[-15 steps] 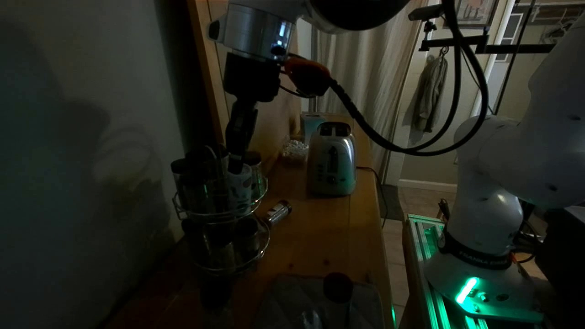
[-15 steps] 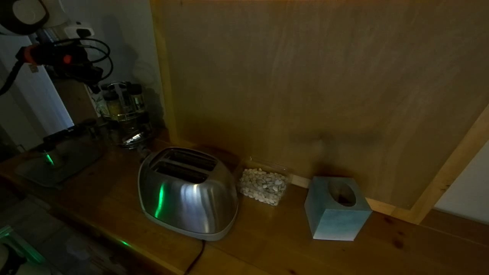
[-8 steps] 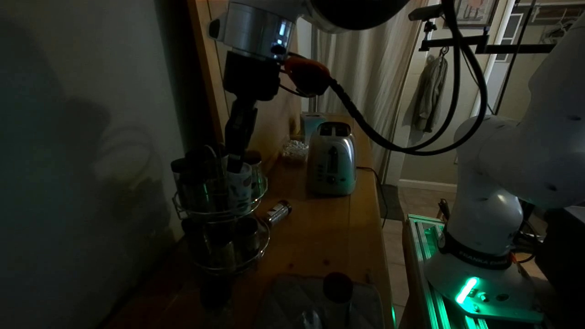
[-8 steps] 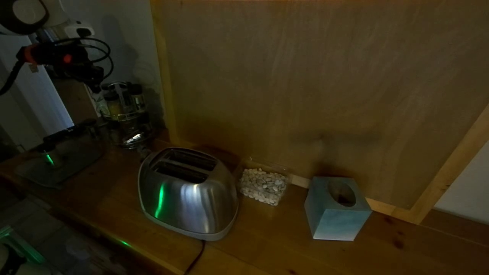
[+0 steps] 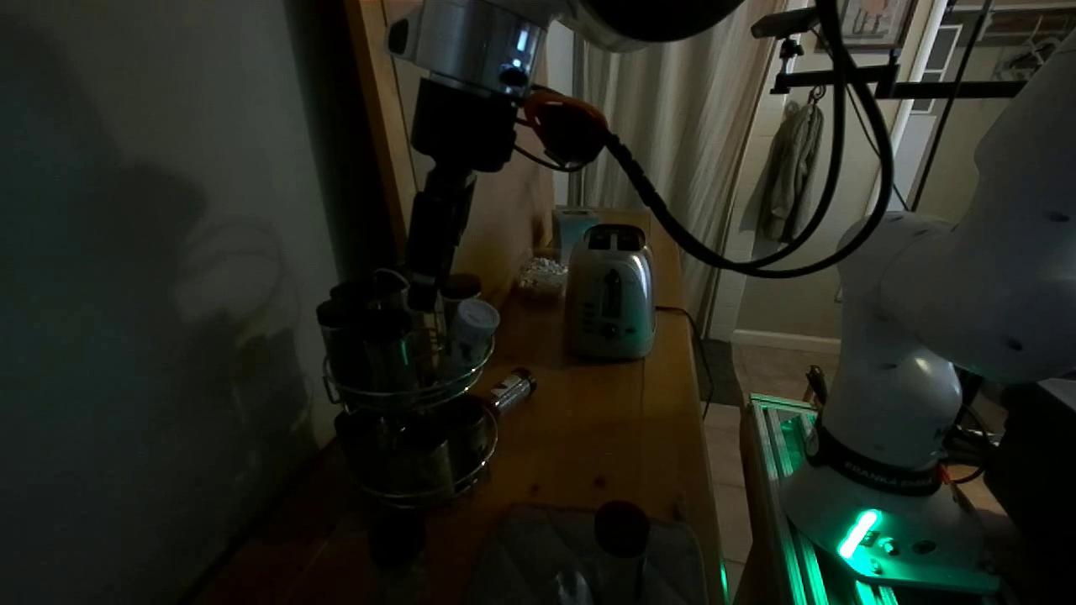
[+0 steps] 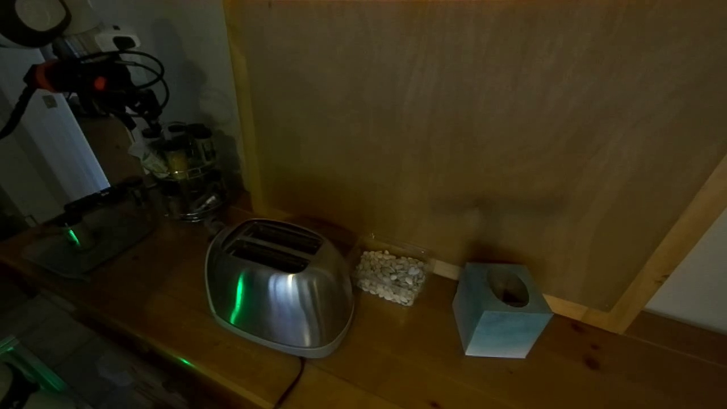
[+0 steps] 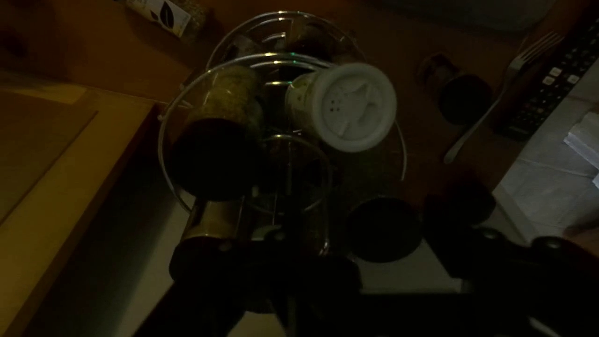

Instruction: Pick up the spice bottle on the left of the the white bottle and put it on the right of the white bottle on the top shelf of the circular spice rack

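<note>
Over the circular spice rack [image 5: 403,393] my claw [image 5: 423,296] gapes, seemingly empty; one sideways knock could topple the leaning white shaker [image 7: 346,107]

- Gripper [image 5: 423,296] over the circular spice rack [image 5: 420,395], jars [image 5: 370,353] on both tiers.
- Just ahead, the white bottle [image 7: 348,107], leaning on the top shelf [image 7: 281,55]!
- Ahead and left, past the rack, a loose jar [image 5: 513,391] on the counter [image 5: 605,420].
- Ahead right, a fork [image 7: 514,68] between another jar [image 7: 461,96] and a remote [image 7: 552,89].
- Well off, the toaster [image 6: 278,307], then a box [image 6: 502,329].
</note>
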Controlling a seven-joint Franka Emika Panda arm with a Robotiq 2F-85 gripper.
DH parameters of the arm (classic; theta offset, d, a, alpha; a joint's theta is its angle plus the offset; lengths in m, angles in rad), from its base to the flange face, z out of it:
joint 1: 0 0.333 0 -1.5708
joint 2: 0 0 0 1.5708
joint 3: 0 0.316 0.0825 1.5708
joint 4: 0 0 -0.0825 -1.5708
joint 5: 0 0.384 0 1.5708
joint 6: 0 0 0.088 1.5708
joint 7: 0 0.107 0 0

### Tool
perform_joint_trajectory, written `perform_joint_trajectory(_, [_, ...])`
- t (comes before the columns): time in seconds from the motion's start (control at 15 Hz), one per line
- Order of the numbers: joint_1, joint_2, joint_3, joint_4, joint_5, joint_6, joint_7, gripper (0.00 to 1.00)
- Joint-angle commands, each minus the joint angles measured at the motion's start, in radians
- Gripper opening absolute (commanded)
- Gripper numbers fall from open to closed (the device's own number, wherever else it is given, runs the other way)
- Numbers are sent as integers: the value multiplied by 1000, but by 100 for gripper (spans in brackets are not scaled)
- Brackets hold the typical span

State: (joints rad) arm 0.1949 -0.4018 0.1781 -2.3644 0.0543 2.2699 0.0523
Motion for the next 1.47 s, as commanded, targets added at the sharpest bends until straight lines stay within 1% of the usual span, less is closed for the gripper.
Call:
perform_joint_trajectory(0.0, [-5,-20,-4,7,0,-16,-3,98])
perform_joint_trajectory(0.07, [-6,-23,-3,8,-2,-23,-1,100])
perform_joint_trajectory(0.33, [-15,-50,-2,17,-17,-48,5,100])
perform_joint_trajectory(0.67, [-26,-86,-19,55,-27,-85,-27,100])
perform_joint_trajectory(0.93, [-27,-112,-58,154,-33,-220,-109,100])
perform_joint_trajectory(1.2, [-26,-113,-82,237,-26,-358,-169,100])
perform_joint_trajectory(1.27, [-28,-119,-70,199,-17,-299,-138,100])
perform_joint_trajectory(1.4, [-28,-120,-72,208,-17,-310,-141,100])
